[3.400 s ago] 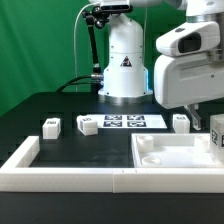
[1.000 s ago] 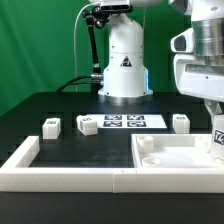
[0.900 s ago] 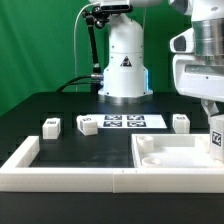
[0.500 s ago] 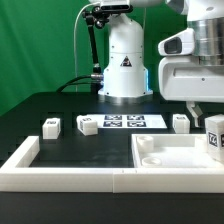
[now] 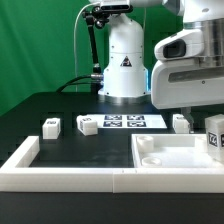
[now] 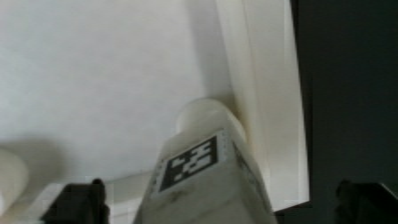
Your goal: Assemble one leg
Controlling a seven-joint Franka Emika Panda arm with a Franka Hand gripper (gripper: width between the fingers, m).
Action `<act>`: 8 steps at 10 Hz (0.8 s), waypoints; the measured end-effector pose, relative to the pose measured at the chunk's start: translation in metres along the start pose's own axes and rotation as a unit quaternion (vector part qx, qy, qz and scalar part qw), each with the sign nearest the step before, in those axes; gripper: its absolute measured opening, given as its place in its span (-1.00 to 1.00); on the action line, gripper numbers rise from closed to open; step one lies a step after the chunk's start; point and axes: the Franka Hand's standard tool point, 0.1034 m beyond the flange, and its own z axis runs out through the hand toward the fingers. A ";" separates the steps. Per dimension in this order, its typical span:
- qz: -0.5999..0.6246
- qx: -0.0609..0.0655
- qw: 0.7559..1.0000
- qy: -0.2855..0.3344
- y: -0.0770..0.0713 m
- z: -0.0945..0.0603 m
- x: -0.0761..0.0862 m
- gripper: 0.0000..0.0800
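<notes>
One leg, a small white post with a black-and-white tag, stands upright at the near right corner of the large white panel. My gripper hangs over it, one dark finger showing beside it. In the wrist view the leg lies between my fingertips, with a gap on each side, so the gripper is open. Three more legs lie on the black table: two at the exterior view's left and one right of the marker board.
The marker board lies in front of the robot base. A white L-shaped rim borders the table's front and left. In the wrist view the panel's raised edge runs beside black table.
My hand has turned almost on the spot over the last second. The leg at the panel corner has stayed almost in place. The other legs have not moved.
</notes>
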 end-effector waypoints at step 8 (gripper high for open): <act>-0.096 0.002 0.995 0.010 0.004 0.000 0.003 -0.29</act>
